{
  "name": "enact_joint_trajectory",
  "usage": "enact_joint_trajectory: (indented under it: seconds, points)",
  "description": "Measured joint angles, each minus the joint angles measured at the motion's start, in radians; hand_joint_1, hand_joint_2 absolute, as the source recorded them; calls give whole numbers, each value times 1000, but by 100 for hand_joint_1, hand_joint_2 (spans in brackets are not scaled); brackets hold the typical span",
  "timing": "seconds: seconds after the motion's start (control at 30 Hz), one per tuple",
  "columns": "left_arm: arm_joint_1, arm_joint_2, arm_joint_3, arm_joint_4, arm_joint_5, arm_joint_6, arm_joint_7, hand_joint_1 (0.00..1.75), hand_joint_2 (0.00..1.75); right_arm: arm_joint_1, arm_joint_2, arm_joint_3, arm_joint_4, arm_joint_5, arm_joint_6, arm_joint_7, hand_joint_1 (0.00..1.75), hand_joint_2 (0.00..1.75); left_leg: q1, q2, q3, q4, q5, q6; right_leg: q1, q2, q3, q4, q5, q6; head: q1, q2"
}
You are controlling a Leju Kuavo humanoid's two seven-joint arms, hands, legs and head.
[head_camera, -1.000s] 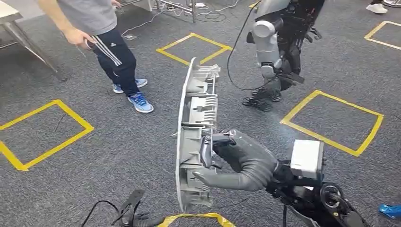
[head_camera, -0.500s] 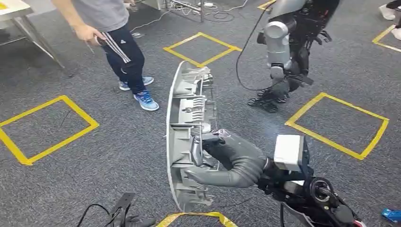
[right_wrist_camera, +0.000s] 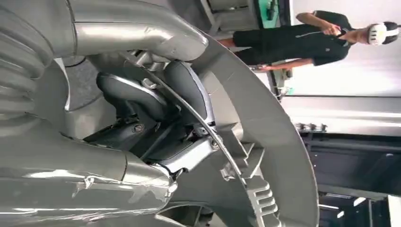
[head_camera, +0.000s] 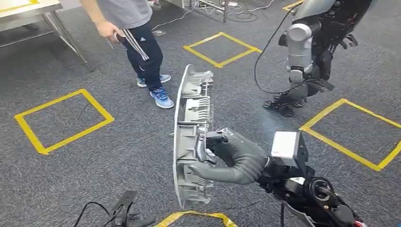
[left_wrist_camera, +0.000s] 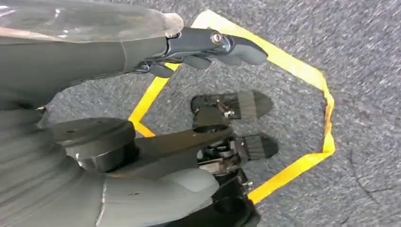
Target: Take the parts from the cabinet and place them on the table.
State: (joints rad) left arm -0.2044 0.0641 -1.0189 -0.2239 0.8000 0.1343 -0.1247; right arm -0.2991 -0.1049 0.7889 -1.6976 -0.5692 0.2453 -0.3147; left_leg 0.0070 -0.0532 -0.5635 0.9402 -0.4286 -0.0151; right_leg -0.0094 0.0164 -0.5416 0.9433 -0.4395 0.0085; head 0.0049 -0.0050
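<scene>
1. My right hand [head_camera: 222, 153] grips the grey part [head_camera: 189, 137] by its ribbed inner side, fingers hooked over a rib, thumb underneath.
2. The part stands on end in the air above the carpet [head_camera: 118, 156], its curved outer face turned to my left.
3. In the right wrist view, I see the dark fingers [right_wrist_camera: 142, 101] curled into the part's [right_wrist_camera: 279, 142] frame.
4. My left hand [left_wrist_camera: 156, 52] hangs over the floor holding nothing, fingers loosely extended.
5. A person [head_camera: 137, 33] stands ahead to the left, near a table [head_camera: 28, 12].
6. Another robot [head_camera: 312, 47] stands ahead on the right beside yellow tape squares [head_camera: 350, 137].
</scene>
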Motion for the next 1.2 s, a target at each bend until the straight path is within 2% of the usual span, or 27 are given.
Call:
enact_joint_trajectory:
  seconds: [0.03, 0.07, 0.13, 0.17, 0.2, 0.23, 0.27, 0.33, 0.37, 0.43, 0.5, 0.57, 0.6, 0.67, 0.7, 0.73, 0.77, 0.83, 0.87, 0.9, 1.0, 1.03, 1.07, 1.1, 1.13, 1.17, 1.2]
  points:
    - [0, 1, 1, 0, 4, 3, -2, 0, 175, -1, 2, 0, 5, 0, 3, -1, 175, 175, 3, 21, -12, 26, -22, -3, 0, -6, 3, -5, 4, -7, 0, 0]
    - [-2, 1, 3, 0, 7, 5, -3, 0, 175, -2, 6, 0, 10, 0, 6, -2, 175, 175, 3, 32, -38, 81, -58, -4, 0, -8, 2, -6, 5, -11, -11, 0]
    - [-2, 3, 5, 0, 11, 8, -3, 0, 175, -3, 10, 0, 23, 0, 7, -2, 175, 175, 5, 38, -122, 261, -139, -10, 2, -20, 1, -5, 5, -13, -22, 0]
    - [-1, 3, 5, 0, 11, 8, -3, 0, 175, -2, 10, 0, 29, 0, 6, -2, 175, 175, 5, 38, -154, 326, -158, -12, 2, -25, 0, -5, 4, -13, -24, 0]
    - [1, 4, 5, 0, 10, 7, -3, 0, 175, -2, 10, 0, 37, 0, 6, -2, 175, 175, 6, 40, -167, 348, -153, -14, 2, -30, 0, -5, 4, -13, -27, 0]
    - [2, 5, 5, 0, 8, 4, 0, 0, 175, -2, 10, 0, 44, 0, 5, -2, 175, 175, 6, 42, -152, 313, -125, -14, 2, -33, 0, -5, 4, -13, -29, 0]
    - [1, 5, 5, 0, 4, 1, 5, 0, 175, -2, 10, 0, 50, 0, 4, -2, 175, 175, 7, 46, -112, 232, -81, -13, 2, -36, 1, -4, 3, -12, -34, 0]
    - [-3, 5, 5, 0, -10, -7, 11, 0, 175, -3, 11, -1, 60, 0, -1, -5, 175, 175, 7, 68, -8, 32, 1, -8, 2, -42, 3, 0, -1, -5, -41, 0]
    - [-8, 4, 5, 0, -16, -8, 15, 0, 175, -3, 11, -3, 64, 0, -2, -8, 175, 175, -1, 73, 3, 2, -7, -5, 12, -43, -3, 8, -6, 3, -47, 0]
    - [-10, -2, 5, 0, -24, -10, 18, 0, 175, -4, 11, -3, 73, 0, -3, -9, 175, 175, 1, 62, -3, 6, -4, 5, 11, -48, -2, 6, -5, 7, -32, 0]
    - [-10, -3, 5, 0, -25, -10, 21, 0, 175, -4, 11, -3, 81, 0, -3, -9, 175, 175, 1, 55, -2, 3, -1, 16, 9, -53, 1, 7, -7, 19, -29, 0]
    - [-13, -4, 5, 0, -25, -10, 21, 0, 175, -4, 11, -6, 85, 0, -3, -9, 175, 175, 7, 51, 2, 1, 0, 23, 5, -35, -13, 47, -42, 28, -21, 0]
    - [-14, -5, 5, 0, -25, -10, 21, 0, 175, -5, 11, -7, 87, 0, -3, -10, 175, 175, 6, 49, 2, 1, 1, 29, 3, -26, -56, 143, -94, 32, -9, 0]
    - [-14, -8, 5, 0, -25, -11, 21, 0, 175, -4, 11, -8, 95, 0, -3, -10, 175, 175, 5, 43, 1, 1, 0, 29, 2, -23, -140, 321, -164, 37, -2, 0]
    - [-14, -8, 5, 0, -26, -14, 20, 0, 175, -3, 11, -8, 99, 0, -3, -10, 175, 175, 4, 40, 2, 1, 0, 30, 2, -22, -165, 370, -175, 37, 0, 0]
    - [-14, -8, 5, 0, -26, -15, 19, 0, 175, -3, 11, -8, 100, 0, -3, -10, 175, 175, 4, 37, 2, 1, 0, 30, 2, -22, -168, 371, -168, 36, 0, 0]
    - [-15, -8, 5, 0, -29, -17, 15, 0, 175, -2, 11, -7, 103, 0, -3, -8, 175, 175, 3, 29, 5, 2, 0, 30, 2, -20, -141, 308, -120, 32, 2, 0]
    - [-18, -11, 5, 0, -29, -16, 12, 0, 175, -3, 11, -8, 103, 0, 0, -7, 175, 175, 3, 17, 9, 2, -1, 28, 3, -12, -53, 122, -23, 22, 4, 0]
    - [-19, -14, 5, 0, -29, -17, 11, 0, 175, -3, 11, -8, 103, 0, 2, -6, 175, 175, 4, 11, 9, 1, -2, 26, 3, 5, -14, 33, 6, 16, 4, 0]
    - [-20, -16, 5, 0, -29, -17, 11, 0, 175, -4, 11, -8, 104, 0, 3, -4, 175, 175, -2, 8, 4, 5, -2, 22, 6, 14, -2, 11, -4, 14, 3, 0]
    - [-9, -20, 5, 0, -29, -18, 11, 0, 175, 0, 11, -8, 104, 0, 3, 0, 175, 175, 4, 1, 1, -2, 4, 7, 12, 9, -6, 13, -4, 8, 3, 0]
    - [-6, -19, 5, 0, -29, -19, 11, 0, 175, 0, 12, -8, 104, 0, 3, 0, 175, 175, -1, 0, 1, -2, 3, 0, 2, 6, -3, 2, 2, -1, 2, 0]
    - [-3, -19, 5, 0, -30, -18, 11, 0, 175, 0, 13, -8, 103, 0, 3, 0, 175, 175, 3, 16, -6, 17, -15, -2, 0, -2, 1, -5, 7, -7, 0, 0]
    - [-3, -20, 5, 0, -31, -19, 11, 0, 175, 1, 15, -8, 103, 0, 2, 0, 175, 175, 2, 31, -32, 69, -51, -7, 0, -5, 0, -7, 8, -12, -8, 0]
    - [-3, -21, 5, 0, -33, -19, 13, 0, 175, 2, 15, -8, 103, 0, -1, 1, 175, 175, 4, 35, -71, 156, -96, -11, 1, -11, -1, -7, 8, -13, -19, 0]
    - [-2, -21, 5, 0, -36, -20, 17, 0, 175, 4, 15, -9, 103, 0, -4, 2, 175, 175, 5, 37, -116, 251, -135, -14, 2, -17, -2, -7, 8, -14, -21, 0]
    - [1, -21, 5, 0, -37, -21, 19, 0, 175, 6, 15, -9, 103, 0, -5, 3, 175, 175, 5, 38, -151, 323, -157, -17, 2, -23, -3, -6, 8, -15, -21, 0]
